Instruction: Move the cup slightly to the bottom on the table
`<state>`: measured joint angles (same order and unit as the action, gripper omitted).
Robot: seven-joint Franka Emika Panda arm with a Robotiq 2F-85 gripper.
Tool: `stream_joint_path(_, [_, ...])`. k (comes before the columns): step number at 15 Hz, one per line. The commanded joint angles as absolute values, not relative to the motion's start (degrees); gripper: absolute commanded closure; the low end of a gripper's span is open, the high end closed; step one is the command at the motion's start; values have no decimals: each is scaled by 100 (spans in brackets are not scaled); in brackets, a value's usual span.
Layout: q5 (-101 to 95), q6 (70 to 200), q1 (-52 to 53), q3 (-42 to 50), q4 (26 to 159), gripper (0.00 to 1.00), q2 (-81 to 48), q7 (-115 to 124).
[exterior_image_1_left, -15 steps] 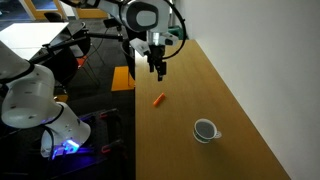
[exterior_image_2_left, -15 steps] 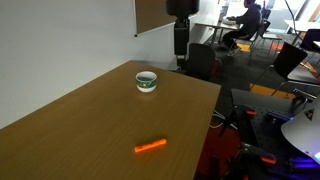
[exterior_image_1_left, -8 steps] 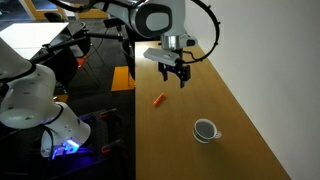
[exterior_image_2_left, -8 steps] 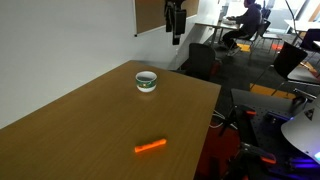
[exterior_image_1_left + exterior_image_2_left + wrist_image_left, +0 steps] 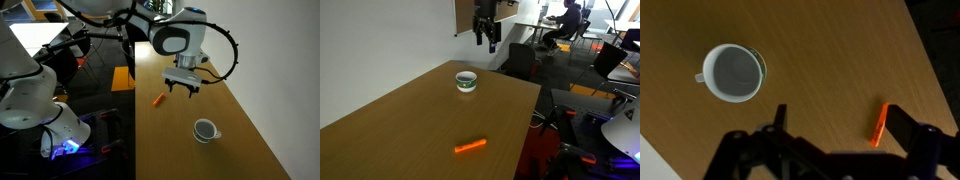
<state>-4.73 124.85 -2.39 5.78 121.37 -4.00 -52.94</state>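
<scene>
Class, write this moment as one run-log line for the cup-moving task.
stage: pre-grasp | gripper: open, empty, above table | cup: upright on table, untouched | orange stick: lying apart from cup

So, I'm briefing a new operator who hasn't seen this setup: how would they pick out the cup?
Find the long light-brown wooden table. Two small things sit on it, apart. The cup is the round white one with a dark inside and little handle, not the thin orange stick.

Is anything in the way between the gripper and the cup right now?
No. In an exterior view only bare table lies between the gripper and the cup; the orange stick lies off to the side.
</scene>
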Motion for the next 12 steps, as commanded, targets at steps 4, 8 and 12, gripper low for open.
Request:
stream_joint_path(4, [-631, 13016, -426, 473, 12085, 0, -695, -5258])
stream_joint_path(8, [-731, 13020, -418, 484, 12038, 0, -728, -5132])
stream_joint_path(12, [-1086, 13086, -488, 591, 11898, 0, -907, -4629])
